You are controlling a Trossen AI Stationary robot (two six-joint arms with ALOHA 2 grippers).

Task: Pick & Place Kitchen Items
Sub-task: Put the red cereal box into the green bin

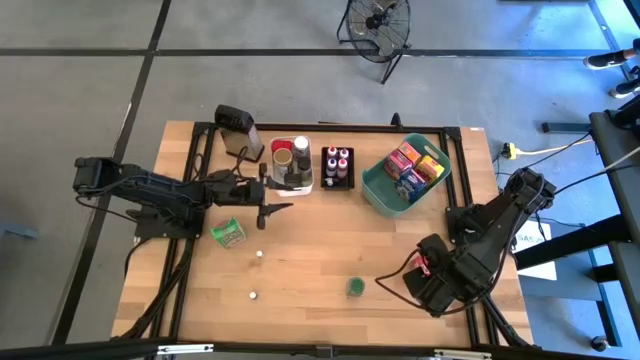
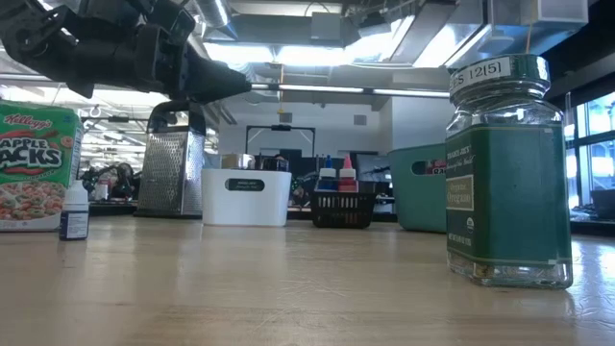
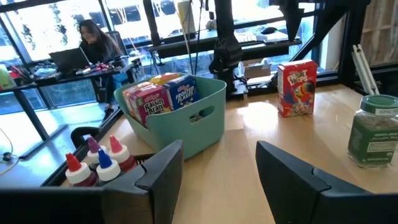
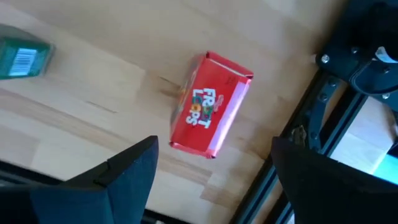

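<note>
Overhead, two small white bottles (image 1: 258,254).

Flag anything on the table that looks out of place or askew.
Nothing is spilled or damaged. A few items sit loose outside the containers: the red Froot Loops box near the table's right edge, under the right end effector, the green spice jar, and the green Apple Jacks box.

I see a red cereal box (image 4: 210,104) with colourful lettering, a green-labelled jar (image 2: 504,173) beside it, a teal basket (image 1: 405,173), a white bin (image 1: 291,165).
</note>
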